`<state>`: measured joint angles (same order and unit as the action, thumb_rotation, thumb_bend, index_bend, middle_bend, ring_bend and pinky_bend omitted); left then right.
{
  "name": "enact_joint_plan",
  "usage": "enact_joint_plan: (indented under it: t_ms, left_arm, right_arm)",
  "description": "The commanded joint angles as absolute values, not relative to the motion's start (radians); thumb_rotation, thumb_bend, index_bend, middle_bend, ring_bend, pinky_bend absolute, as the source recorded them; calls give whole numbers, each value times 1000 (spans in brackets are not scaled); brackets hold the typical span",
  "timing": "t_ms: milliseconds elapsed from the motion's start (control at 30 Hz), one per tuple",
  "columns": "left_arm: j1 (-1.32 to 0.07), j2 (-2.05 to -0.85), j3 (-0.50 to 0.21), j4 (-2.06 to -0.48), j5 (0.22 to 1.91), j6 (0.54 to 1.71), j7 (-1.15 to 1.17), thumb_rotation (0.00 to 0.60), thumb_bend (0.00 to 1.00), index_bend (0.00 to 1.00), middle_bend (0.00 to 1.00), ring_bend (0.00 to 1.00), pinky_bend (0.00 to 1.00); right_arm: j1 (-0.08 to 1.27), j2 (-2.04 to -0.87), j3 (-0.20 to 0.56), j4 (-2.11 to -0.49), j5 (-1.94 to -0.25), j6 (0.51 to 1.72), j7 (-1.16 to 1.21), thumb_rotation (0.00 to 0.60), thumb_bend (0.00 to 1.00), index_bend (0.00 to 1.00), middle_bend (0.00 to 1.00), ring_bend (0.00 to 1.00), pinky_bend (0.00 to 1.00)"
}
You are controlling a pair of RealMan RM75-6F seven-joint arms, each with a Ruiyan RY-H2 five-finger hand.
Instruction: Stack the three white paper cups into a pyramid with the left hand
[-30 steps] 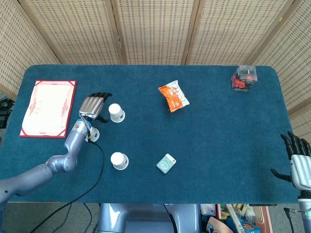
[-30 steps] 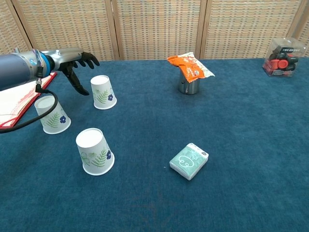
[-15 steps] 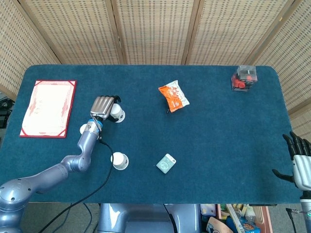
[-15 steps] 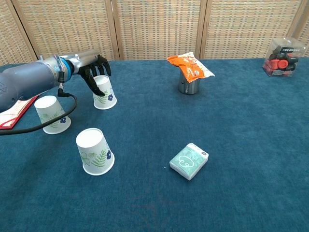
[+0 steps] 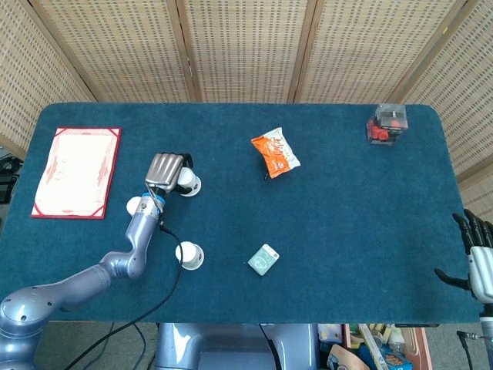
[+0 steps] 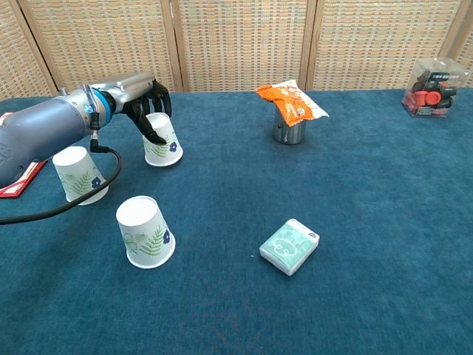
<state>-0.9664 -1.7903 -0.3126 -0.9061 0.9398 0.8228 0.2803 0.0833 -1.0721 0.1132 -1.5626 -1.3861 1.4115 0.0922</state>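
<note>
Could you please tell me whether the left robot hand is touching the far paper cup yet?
Touching. In the chest view the left robot hand has its dark fingers wrapped over the top and side of the far paper cup, no gap visible.

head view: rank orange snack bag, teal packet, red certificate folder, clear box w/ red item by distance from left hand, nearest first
From the left hand:
1. red certificate folder, to its left
2. orange snack bag, to its right, too close to the folder to rank firmly
3. teal packet, front right
4. clear box, far right corner
</note>
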Motion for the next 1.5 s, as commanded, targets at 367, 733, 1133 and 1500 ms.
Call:
enact_joint_plan:
  t_ms: [367,733,1133,1500]
  left_arm:
    - [-831,-1481,-188,-1408,1116,883,248,600,62,431,476,429,384]
    - [-756,-1467,-113,-1374,1203,949,205,600,61,431,471,429,378]
    - [-751,-1510,-111,-1286,1240,927,134,600,61,431,461,429,373]
    - [-750,-1519,-118,-1264,1217,907,160,600,62,431,431,422,344]
  right_arm:
    - [81,-1073,102,-1579,-1412,1425,77,600,0,0,0,0,0]
    - [75,-1066,92,-1585,-1436,1438,96,600,0,0,0,0,0]
    - [76,-1065,88,-1590,-1443,1438,99,600,0,0,0,0,0]
    - [75,-1062,88,-1587,-1443,1439,110,600,0,0,0,0,0]
